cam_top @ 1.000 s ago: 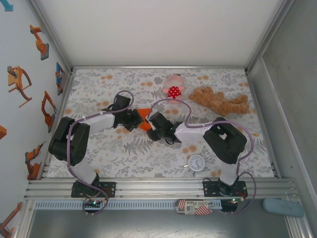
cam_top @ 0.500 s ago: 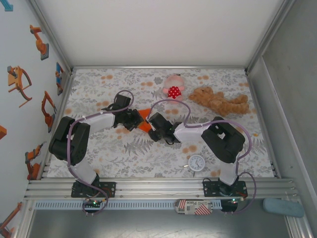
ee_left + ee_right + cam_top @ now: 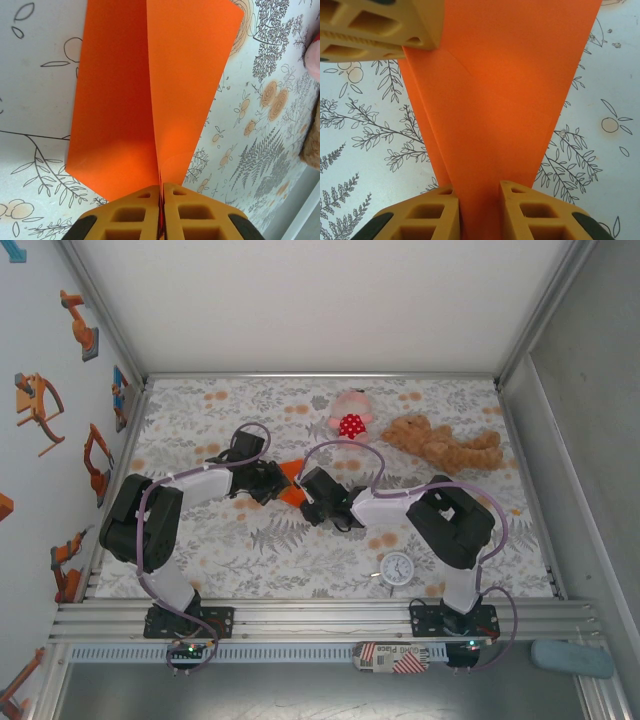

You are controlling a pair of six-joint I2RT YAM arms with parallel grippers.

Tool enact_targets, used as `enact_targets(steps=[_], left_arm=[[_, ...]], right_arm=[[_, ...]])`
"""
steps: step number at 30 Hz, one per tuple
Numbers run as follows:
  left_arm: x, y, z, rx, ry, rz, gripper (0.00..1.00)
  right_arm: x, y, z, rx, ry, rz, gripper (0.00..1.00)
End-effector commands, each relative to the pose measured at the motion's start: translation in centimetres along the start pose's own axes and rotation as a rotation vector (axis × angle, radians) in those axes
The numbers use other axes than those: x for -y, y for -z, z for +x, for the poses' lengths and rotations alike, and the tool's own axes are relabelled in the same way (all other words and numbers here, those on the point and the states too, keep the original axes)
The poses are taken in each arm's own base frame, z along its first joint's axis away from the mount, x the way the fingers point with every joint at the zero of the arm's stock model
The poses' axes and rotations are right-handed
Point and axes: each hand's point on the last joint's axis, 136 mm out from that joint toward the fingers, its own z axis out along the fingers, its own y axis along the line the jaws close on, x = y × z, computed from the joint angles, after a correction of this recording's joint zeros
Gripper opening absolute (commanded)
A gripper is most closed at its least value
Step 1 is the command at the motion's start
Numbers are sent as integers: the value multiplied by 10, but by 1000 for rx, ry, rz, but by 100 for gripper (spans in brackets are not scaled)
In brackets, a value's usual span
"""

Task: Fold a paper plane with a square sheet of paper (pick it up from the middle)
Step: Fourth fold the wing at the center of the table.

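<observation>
I count one orange paper sheet (image 3: pixel 150 90), folded. My left gripper (image 3: pixel 161 189) pinches its crease between pressed-together fingers. It also passes between my right gripper (image 3: pixel 480 192) fingers, but I cannot tell whether they grip it.

A red-and-white striped carton (image 3: pixel 390 657) at the bottom centre of the top view bears dark lettering, right way up but too small to read with certainty. The clock (image 3: pixel 397 568), lower middle, has a white dial whose numerals are too small to make out. A blue arrow sign (image 3: pixel 12 250) sits on the wall (image 3: pixel 40 460) in the upper left corner.
</observation>
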Motion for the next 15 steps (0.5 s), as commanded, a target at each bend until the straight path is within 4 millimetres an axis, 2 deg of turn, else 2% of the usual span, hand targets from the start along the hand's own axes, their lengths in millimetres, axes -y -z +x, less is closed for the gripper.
enact_targets(steps=[1,6,12,15], left_arm=[[5,2,0,-2,10,-4,12],[9,8,-3,8,7,9,17],[15,34,-22,73,3,38,35],[10,47,-30,114,6,33,42]], right_arm=[[-2,1,-7,32,-5,-5,23],[-2,0,-2,23,-11,-15,19],[-7,-2,4,11,-40,-66,12],[-9,-2,6,10,-67,-99,11]])
